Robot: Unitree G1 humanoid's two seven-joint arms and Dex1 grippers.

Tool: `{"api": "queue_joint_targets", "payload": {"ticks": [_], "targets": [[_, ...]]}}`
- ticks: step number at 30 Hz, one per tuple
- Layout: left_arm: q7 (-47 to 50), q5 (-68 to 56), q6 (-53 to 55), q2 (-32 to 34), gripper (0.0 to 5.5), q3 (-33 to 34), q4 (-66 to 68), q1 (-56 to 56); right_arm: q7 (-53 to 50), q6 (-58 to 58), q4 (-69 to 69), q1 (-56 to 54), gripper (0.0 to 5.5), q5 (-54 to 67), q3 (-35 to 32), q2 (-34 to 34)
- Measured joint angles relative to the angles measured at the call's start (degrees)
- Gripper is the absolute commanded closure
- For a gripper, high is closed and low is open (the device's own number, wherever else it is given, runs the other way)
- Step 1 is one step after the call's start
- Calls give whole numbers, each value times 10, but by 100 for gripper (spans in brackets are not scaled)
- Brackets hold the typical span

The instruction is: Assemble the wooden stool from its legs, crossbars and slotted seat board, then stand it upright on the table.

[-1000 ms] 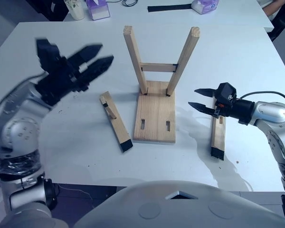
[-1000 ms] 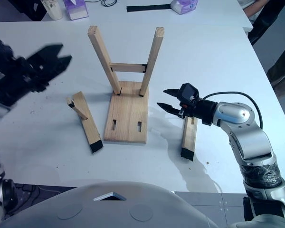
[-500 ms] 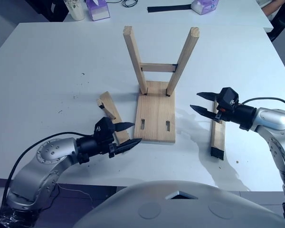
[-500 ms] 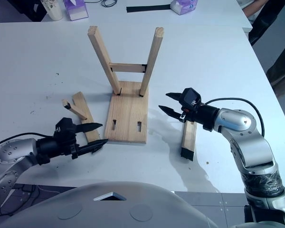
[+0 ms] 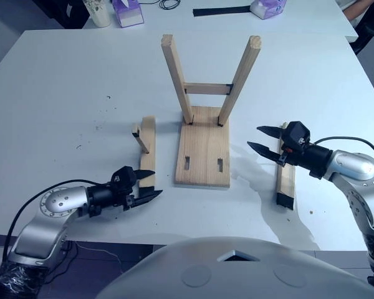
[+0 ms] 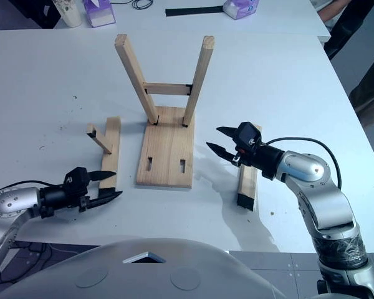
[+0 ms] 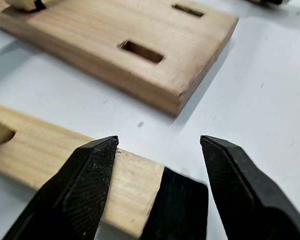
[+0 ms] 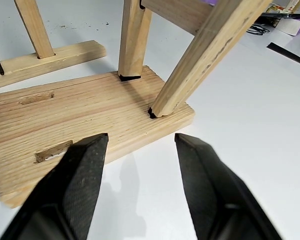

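Note:
The slotted seat board (image 5: pixel 202 149) lies flat mid-table. Two legs (image 5: pixel 176 78) (image 5: pixel 240 81), joined by a crossbar (image 5: pixel 207 88), stand in its far slots; the two near slots are bare. A loose leg (image 5: pixel 148 146) with a short bar sticking out lies left of the board. My left gripper (image 5: pixel 157 182) is open at table height, its fingertips either side of that leg's black-capped near end (image 7: pixel 177 200). A second loose leg (image 5: pixel 286 180) lies right of the board. My right gripper (image 5: pixel 254 137) hovers open near that leg's far end, pointing at the board's right edge (image 8: pixel 160 130).
A cup (image 5: pixel 100 11), a purple box (image 5: pixel 128 11), a black strip (image 5: pixel 221 10) and a tissue pack (image 5: pixel 268 7) sit at the table's far edge. Open table lies far left and far right. The front edge runs just below both arms.
My left arm came down from high on the left to the near end of the left loose leg. That leg swung from slanted to nearly parallel with the board. The right gripper barely shifted.

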Motion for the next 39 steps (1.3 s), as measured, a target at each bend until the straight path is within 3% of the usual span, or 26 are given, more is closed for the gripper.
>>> {"api": "queue_joint_targets", "payload": {"ticks": [7, 13, 15, 19, 26, 34, 39], "targets": [[-22, 35, -31, 39, 246, 46, 74, -47, -13, -3, -3, 8, 307, -12, 5, 6], [-12, -34, 67, 52, 246, 138, -21, -41, -15, -6, 3, 22, 307, -27, -2, 2], [-4, -37, 99, 53, 223, 144, -37, -29, -17, -6, 1, 29, 307, -27, -11, 2], [56, -37, 180, 31, 157, 137, -52, -18, -24, -6, -1, 38, 307, -28, -18, 3], [168, -27, 272, -56, 157, 106, -93, 10, -24, -6, -2, 34, 307, -28, -17, 3], [254, 17, 267, -125, 157, 56, -54, -40, -22, -6, 2, 20, 307, -28, -12, 2], [258, 39, 219, -135, 227, 30, -26, -53, -17, -6, 5, 14, 307, -28, -5, 2]]}}
